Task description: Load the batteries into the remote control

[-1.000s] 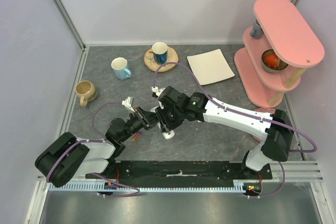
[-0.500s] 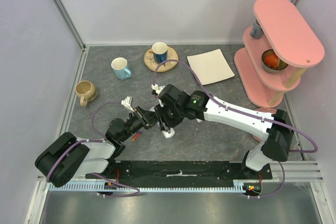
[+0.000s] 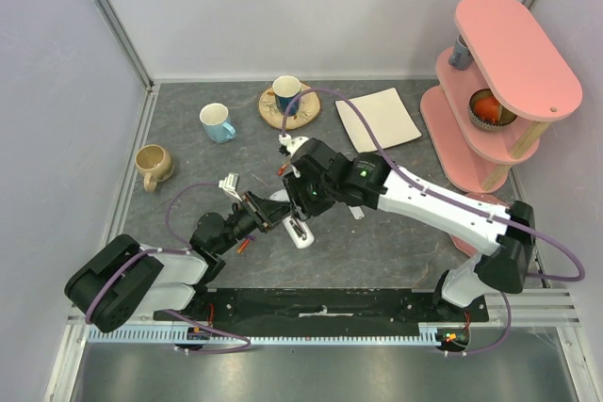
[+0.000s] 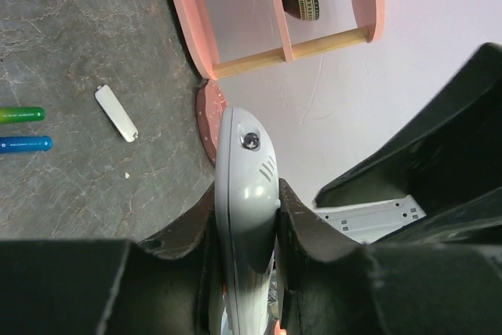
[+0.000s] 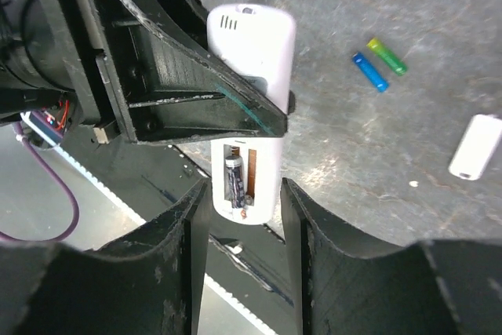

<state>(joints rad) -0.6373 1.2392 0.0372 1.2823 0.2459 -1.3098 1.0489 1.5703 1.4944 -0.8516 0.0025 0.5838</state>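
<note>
My left gripper point(image 4: 245, 229) is shut on the white remote control point(image 4: 245, 182) and holds it above the table; both also show in the top view, gripper point(image 3: 279, 217) and remote point(image 3: 300, 233). In the right wrist view the remote point(image 5: 252, 41) has its battery bay open, with one blue-purple battery point(image 5: 234, 182) in it. My right gripper point(image 5: 245, 221) is open and empty, its fingers either side of the remote's open end, apart from it. A blue battery point(image 5: 369, 71) and a green battery point(image 5: 387, 56) lie on the table beside the white bay cover point(image 5: 476, 147).
At the back stand a tan mug point(image 3: 153, 166), a white-blue mug point(image 3: 218, 122), a blue mug point(image 3: 286, 94) on a wooden coaster and a square white plate point(image 3: 378, 120). A pink shelf unit point(image 3: 499, 72) holding an orange bowl stands at the right.
My right arm has risen a little but is still over the remote, which is still partly hidden in the top view. My left gripper has kept its hold on the remote.
</note>
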